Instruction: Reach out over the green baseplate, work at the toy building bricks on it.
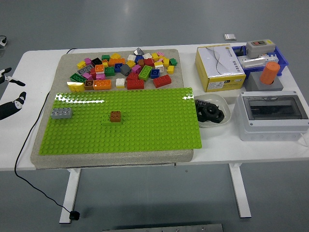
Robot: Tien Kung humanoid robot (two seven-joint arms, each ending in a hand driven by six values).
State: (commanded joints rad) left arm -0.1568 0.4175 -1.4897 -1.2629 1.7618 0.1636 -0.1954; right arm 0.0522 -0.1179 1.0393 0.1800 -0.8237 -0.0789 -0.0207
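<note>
The green baseplate (145, 130) lies on a grey mat in the middle of the table. A grey brick (62, 113) sits at its left edge. Near the plate's middle left, a brown brick (115, 116) is stacked on a small green brick. Behind the plate lies a pile of loose coloured bricks (123, 70). My left hand (18, 91) shows only at the picture's far left edge, over the white table and well clear of the plate. Its black fingers (12, 107) are spread and hold nothing. My right hand is out of view.
At the right stand a yellow and white box (219, 67), a white bowl with a black object (211, 113), a grey enclosure with a clear lid (273, 116), a blue tray (260, 55) and an orange cylinder (270, 72). A black cable (29, 140) runs down the table's left side.
</note>
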